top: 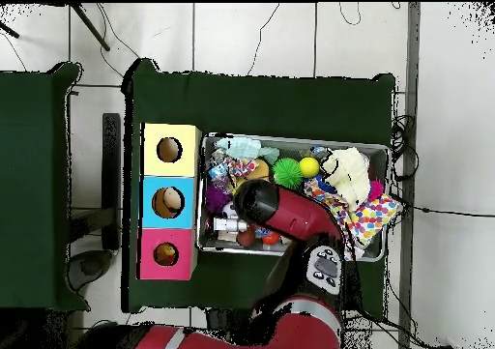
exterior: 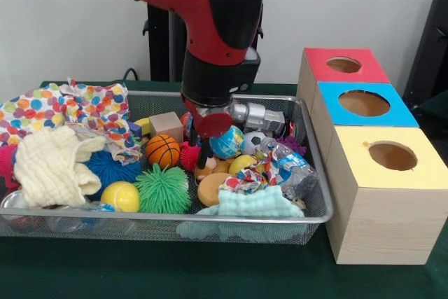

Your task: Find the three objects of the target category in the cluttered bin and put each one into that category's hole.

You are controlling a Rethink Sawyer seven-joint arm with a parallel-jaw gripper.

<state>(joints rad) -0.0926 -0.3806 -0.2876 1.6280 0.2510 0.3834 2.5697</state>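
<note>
I see the desk (exterior: 42, 271) under its dark green cover, and on it everything else stands. The arm (exterior: 210, 12) comes down in the middle of the wire basket (exterior: 318, 204). The claw (exterior: 203, 162) is low among the toys, its black tips just over an orange piece I cannot name. Whether the claw is spread or pressed together I cannot tell, because the red wrist hides it in both views.

To the right of the claw, outside the basket, stands the wooden box (exterior: 381, 225) with three holes: yellow (exterior: 392, 155) nearest, blue (exterior: 364, 103) in the middle, red (exterior: 344, 64) farthest.

Left of the claw lie the cream cloth (exterior: 49, 166) and the dotted cloth (exterior: 49, 106). In front of it lies a mint cloth (exterior: 255, 204).

Which category is wanted, the pictures do not say. I judge it is balls, since several lie near the claw: the basketball (exterior: 162, 150) just to its left, the globe ball (exterior: 227, 143) touching it on the right, the football (exterior: 255, 141) a little further right, and the yellow ball (exterior: 120, 196) well to the left in front. The green spiky ball (exterior: 163, 190) sits in front on the left.

The small balls look light and smooth, so I think they may slip or roll away. I would take one across its middle, from above, closing slowly. The spiky one is probably soft and will squeeze, so it should be easy to hold.
</note>
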